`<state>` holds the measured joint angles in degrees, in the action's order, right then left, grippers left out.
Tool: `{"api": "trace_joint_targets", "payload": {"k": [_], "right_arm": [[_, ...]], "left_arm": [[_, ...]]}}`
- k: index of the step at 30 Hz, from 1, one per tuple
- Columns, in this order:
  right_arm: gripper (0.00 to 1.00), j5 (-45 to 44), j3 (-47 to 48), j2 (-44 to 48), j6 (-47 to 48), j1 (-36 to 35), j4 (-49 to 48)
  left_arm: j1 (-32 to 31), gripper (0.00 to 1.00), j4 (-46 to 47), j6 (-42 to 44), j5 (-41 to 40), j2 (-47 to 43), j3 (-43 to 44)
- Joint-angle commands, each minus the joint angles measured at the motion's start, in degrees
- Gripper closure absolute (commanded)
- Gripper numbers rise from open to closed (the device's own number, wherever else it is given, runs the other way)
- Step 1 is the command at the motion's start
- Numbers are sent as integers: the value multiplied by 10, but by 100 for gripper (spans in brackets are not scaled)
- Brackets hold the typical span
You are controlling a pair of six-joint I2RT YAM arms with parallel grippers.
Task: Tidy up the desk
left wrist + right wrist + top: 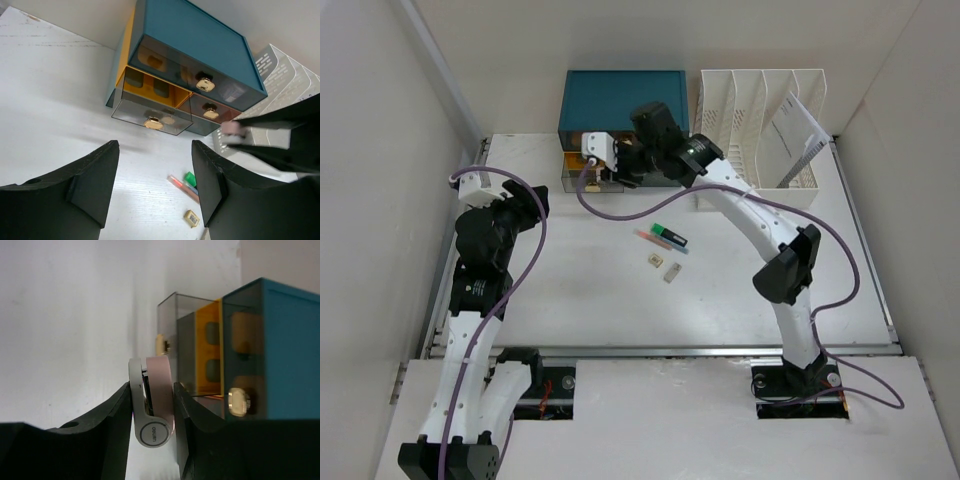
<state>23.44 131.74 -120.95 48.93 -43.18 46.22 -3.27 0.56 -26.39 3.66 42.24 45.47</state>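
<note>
The desk (600,300) is a white tabletop with a metal rail along its near edge. At the back stands a teal drawer box (623,95) with its lower-left smoky drawer (150,107) pulled out. My right gripper (152,386) is shut on a pink and grey stapler (155,405), held upright just in front of that open drawer (192,340). From above, the stapler (600,150) sits over the drawer's front. My left gripper (155,147) hangs open over the desk's left side, with nothing between its fingers.
A white slotted file rack (760,120) holding a paper sheet (798,135) stands right of the drawer box. Mid-desk lie a green and black marker (669,236), a pink pen (655,240) and two small erasers (654,260) (672,271). White walls close in on both sides.
</note>
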Motion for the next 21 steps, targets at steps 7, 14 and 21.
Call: {"api": "trace_joint_targets", "payload": {"k": [7,14,21], "right_arm": [[80,-94,57,-62,-43,1,-111],[80,-169,67,-107,-78,-4,-212],[79,-198,72,-119,-78,-9,-255]], "left_arm": [[1,43,23,7,7,-15,-6],[1,43,23,7,7,-15,-6],[1,43,23,7,7,-10,-6]]}}
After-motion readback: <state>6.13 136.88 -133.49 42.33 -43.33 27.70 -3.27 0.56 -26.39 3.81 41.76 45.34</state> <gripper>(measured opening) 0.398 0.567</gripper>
